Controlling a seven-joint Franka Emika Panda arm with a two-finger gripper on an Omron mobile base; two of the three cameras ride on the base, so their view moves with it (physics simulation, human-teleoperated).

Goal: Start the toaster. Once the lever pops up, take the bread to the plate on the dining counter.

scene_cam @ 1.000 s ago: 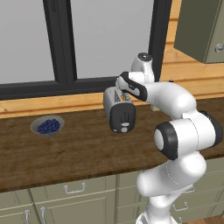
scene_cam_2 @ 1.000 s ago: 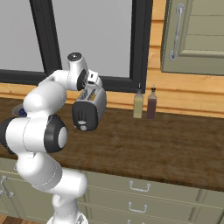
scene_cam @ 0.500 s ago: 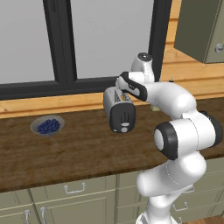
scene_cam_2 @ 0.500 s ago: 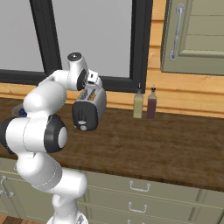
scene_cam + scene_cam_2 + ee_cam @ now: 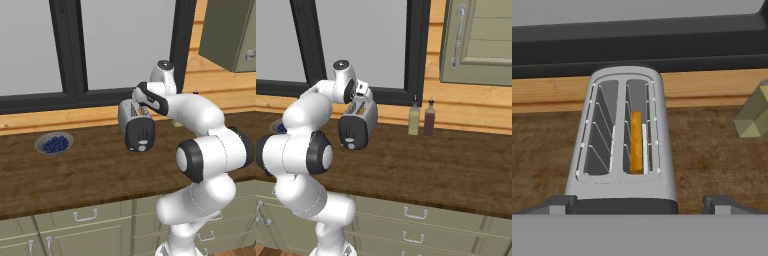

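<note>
The bread (image 5: 636, 142) stands in the right slot of the toaster (image 5: 623, 145), which sits on the dark wood desk (image 5: 90, 170) below the window. Our claw (image 5: 639, 206) hangs just above it, released and spread wide, holding nothing. We judge it best to centre on the slice, descend straight, and clench only once the tips straddle it.
</note>
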